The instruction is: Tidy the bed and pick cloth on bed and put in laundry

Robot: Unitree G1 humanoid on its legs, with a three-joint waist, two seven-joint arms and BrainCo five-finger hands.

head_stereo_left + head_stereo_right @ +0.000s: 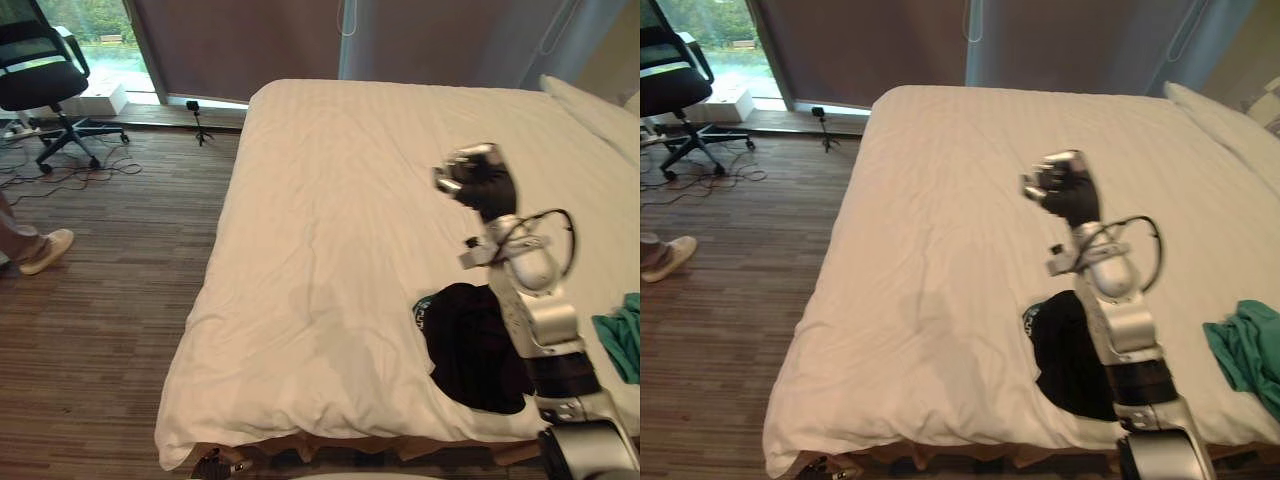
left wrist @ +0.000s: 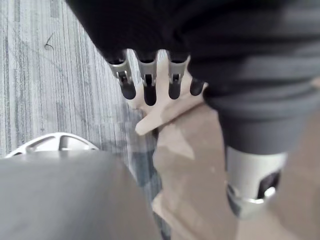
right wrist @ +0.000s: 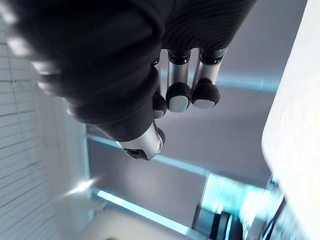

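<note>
A black cloth (image 1: 470, 345) lies crumpled on the white bed (image 1: 330, 200) near its front edge. My right forearm passes over the cloth's right side. A teal cloth (image 1: 622, 335) lies further right on the bed. My right hand (image 1: 478, 175) is raised above the middle of the bed, beyond the black cloth, with its fingers (image 3: 180, 95) curled and nothing in them. My left hand (image 2: 150, 85) hangs low beside the bed over the floor, fingers straight and holding nothing.
White pillows (image 1: 600, 110) lie at the bed's far right. Wood floor runs along the bed's left side, with a black office chair (image 1: 45, 80), cables and a small tripod (image 1: 197, 120) by the window. A person's shoe (image 1: 45, 250) stands at the left edge.
</note>
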